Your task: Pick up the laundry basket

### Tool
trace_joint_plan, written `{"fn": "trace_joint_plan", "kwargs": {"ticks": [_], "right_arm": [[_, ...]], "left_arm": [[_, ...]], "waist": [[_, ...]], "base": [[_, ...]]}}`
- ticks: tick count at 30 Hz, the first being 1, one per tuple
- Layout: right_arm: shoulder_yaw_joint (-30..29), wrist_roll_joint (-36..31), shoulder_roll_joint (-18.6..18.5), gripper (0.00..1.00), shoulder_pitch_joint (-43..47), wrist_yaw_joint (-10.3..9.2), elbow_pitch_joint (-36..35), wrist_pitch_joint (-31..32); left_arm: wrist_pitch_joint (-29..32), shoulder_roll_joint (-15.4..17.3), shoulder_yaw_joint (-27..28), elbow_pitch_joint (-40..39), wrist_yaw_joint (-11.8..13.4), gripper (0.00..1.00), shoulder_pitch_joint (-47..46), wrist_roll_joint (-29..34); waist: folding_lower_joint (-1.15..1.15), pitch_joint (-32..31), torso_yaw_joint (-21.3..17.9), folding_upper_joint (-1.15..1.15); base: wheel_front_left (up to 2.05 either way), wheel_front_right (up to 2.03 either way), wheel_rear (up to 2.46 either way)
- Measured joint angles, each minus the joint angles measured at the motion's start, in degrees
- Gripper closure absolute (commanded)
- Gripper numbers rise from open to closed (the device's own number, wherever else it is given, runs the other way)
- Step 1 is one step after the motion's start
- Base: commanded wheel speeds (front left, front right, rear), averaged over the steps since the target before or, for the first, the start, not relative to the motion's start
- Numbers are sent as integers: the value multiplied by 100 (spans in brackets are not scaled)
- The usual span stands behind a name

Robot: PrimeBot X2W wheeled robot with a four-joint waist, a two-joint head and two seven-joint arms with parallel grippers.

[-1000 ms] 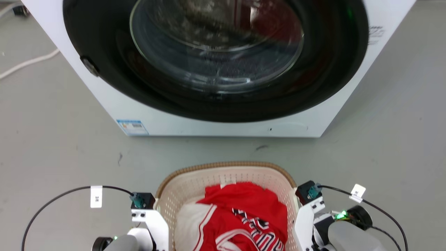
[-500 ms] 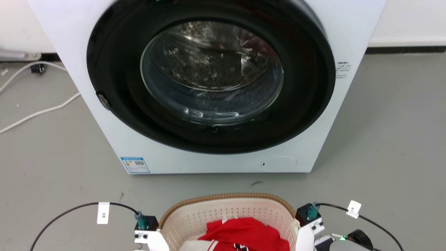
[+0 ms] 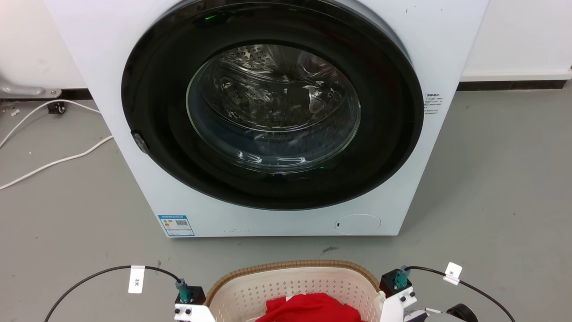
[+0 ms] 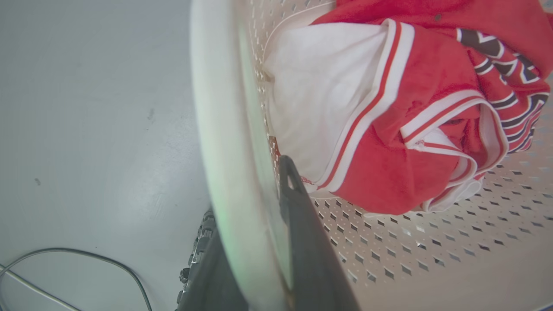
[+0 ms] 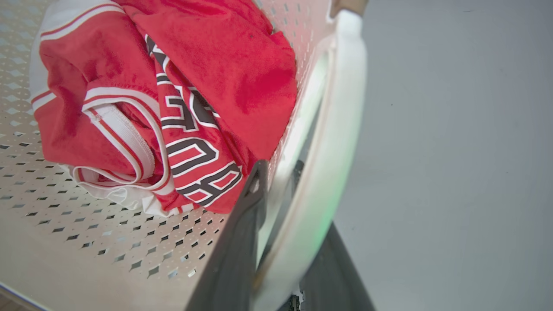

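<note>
Basket: laundry basket (image 3: 292, 264) is showing at 6 o'clock, washer (image 3: 268, 222) at 12.
Left gripper (image 4: 246, 198): fingers (image 4: 302, 233) are clamping the 9 o'clock handle (image 4: 216, 108).
Right gripper (image 5: 278, 172): clamping the 3 o'clock handle (image 5: 341, 129), probably balancing the lift.

The left gripper (image 4: 248, 190) straddles the basket (image 4: 216, 108) handle. One dark finger (image 4: 302, 242) lies inside the wall and the other (image 4: 207, 268) lies outside. The jaws are closed on the handle.

The right gripper (image 5: 278, 172) takes the mirrored pose. Its inner finger (image 5: 242, 242) lies against the inside of the wall. Its outer finger (image 5: 332, 272) lies beyond the handle, with the tip hidden. The jaws are clamped on the handle.

In the head view, the left wrist (image 3: 190, 304) and right wrist (image 3: 397, 295) sit at the bottom edge, well apart. Each carries a white bracket and a black cable looping outward.
</note>
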Motion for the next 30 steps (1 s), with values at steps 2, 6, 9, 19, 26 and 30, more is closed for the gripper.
{"fn": "trace_joint_plan", "kwargs": {"ticks": [2, 6, 9, 19, 26, 30], "right_arm": [[24, 46, 3, 100, 9, 0, 7, 27], [69, 93, 19, 100, 23, 0, 21, 70], [93, 96, 31, 100, 29, 0, 26, 78], [132, 137, 40, 100, 30, 1, 40, 133], [142, 164, 38, 100, 63, 4, 38, 202], [143, 178, 38, 100, 74, 4, 38, 236]], "left_arm": [[18, 1, -62, 21, 0, 100, 0, -63], [46, 11, -187, 59, 0, 100, 0, -174], [44, 21, -266, 81, 0, 100, -1, -270], [47, 48, -542, 110, 0, 100, -31, -517], [133, 69, -721, 102, 0, 100, -48, -716], [167, 83, -813, 99, 0, 100, -82, -794]], "waist": [[0, -21, 6, 0], [0, -48, 7, 0], [0, -55, 3, 0], [0, -55, 12, 0], [1, -57, 7, 0], [1, -56, 10, 0]], "base": [[0, 0, 0], [0, 0, 0], [0, 0, 0], [0, 0, 0], [0, 0, 0], [0, 0, 0]]}}
